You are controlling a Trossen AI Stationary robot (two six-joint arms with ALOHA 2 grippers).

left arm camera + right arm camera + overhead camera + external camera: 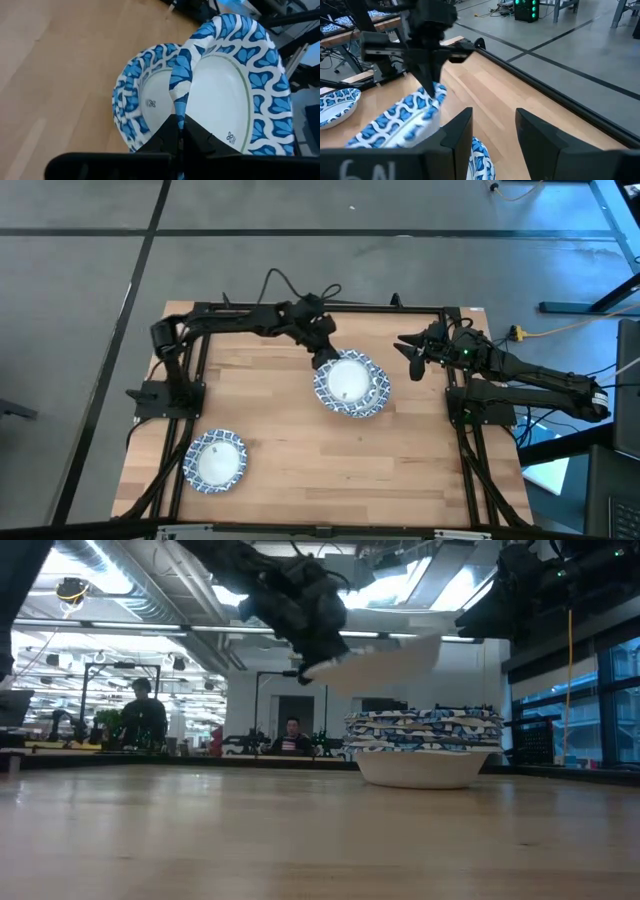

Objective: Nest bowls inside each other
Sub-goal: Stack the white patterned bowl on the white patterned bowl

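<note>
My left gripper [325, 358] is shut on one blue-and-white bowl [385, 662] and holds it in the air just above a stack of nested bowls [425, 740] that stands on its base at the table's middle. In the left wrist view the held bowl [225, 100] tilts over the stack [131, 100]. A single bowl [215, 460] sits upright near the table's near left corner. My right gripper [408, 358] hangs open to the right of the stack, touching nothing. My left gripper [180, 122] pinches the held bowl's scalloped rim [179, 97] between its two fingers, one inside the bowl and one outside. The fingers slant down from the table's far left side. The bowl is lifted clear, tilted, sticking out sideways over the stack.
The single bowl [335, 105] also shows beyond the stack in the right wrist view. Bare wooden tabletop [330, 470] lies between the stack and the near edge. A black frame [455, 320] borders the table, and people sit in the room behind.
</note>
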